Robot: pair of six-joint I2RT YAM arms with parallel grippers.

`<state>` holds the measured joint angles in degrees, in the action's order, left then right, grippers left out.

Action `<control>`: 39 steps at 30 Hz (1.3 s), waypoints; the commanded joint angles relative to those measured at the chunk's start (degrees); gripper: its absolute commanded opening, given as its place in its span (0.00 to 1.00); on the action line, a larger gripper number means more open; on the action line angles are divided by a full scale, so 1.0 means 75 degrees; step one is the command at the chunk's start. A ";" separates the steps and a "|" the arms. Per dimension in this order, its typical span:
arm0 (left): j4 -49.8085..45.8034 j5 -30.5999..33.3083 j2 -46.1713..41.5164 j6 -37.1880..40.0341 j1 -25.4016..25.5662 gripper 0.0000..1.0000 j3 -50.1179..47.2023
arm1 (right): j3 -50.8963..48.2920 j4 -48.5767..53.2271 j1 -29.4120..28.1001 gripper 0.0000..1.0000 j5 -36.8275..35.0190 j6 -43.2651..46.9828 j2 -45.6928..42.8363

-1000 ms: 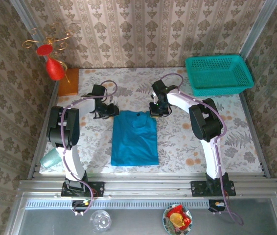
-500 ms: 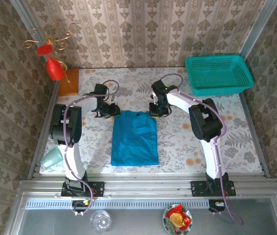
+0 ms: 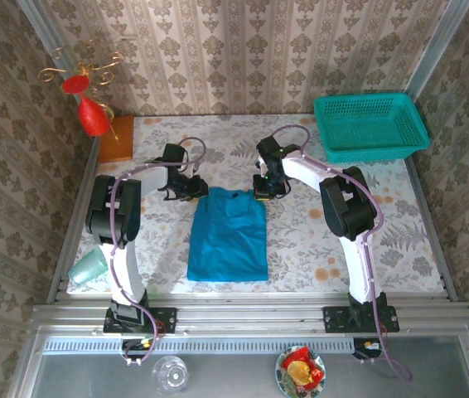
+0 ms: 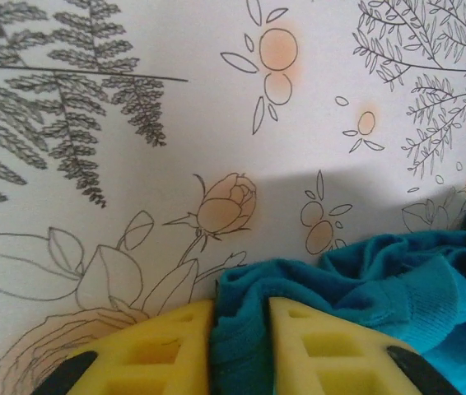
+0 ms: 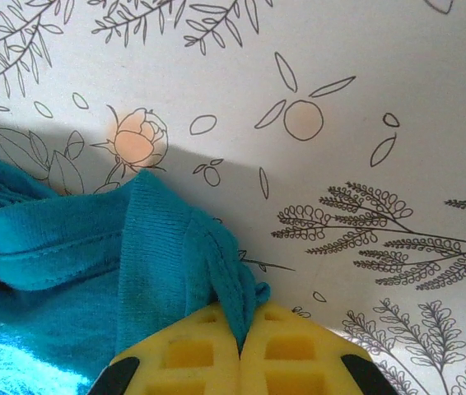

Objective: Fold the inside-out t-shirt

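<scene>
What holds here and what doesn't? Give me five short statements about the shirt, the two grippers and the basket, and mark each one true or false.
1. The left gripper is shut on the t-shirt. True.
2. The right gripper is open, clear of the cloth. False: it is shut on a fold at the shirt's edge.
3. The teal basket stands at the far right corner of the table. True.
4. The t-shirt lies in the basket. False: it lies on the table between the two arms, and the basket holds no cloth.
5. Both grippers grip the shirt at its near edge. False: both grip it at its far edge, one at each corner.
</scene>
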<state>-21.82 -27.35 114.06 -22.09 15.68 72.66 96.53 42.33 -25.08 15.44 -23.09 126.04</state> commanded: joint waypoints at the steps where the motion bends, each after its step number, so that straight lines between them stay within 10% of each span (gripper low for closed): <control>1: 0.0060 -0.0448 0.0177 -0.0078 0.0065 0.21 -0.0138 | 0.0203 0.0321 -0.0089 0.00 0.0086 -0.0091 0.0011; 11: 0.0266 -0.0430 -0.0143 -0.0084 -0.0050 0.00 -0.0292 | 0.0050 0.0135 -0.0089 0.00 -0.0200 -0.0145 -0.0245; 26: 0.1637 -0.0650 -0.2074 -0.0112 -0.0427 0.00 -0.0461 | -0.1626 -0.2312 0.0044 0.00 -0.1815 0.0080 -0.2826; 39: 0.2544 -0.1140 -0.3040 -0.0169 -0.0579 0.00 0.1468 | 0.0343 -0.2761 0.0605 0.00 -0.2251 0.1232 -0.3776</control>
<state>-6.48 -33.17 93.62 -22.90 12.27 80.18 95.31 23.29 -21.78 0.78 -16.93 101.43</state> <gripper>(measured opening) 0.064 0.065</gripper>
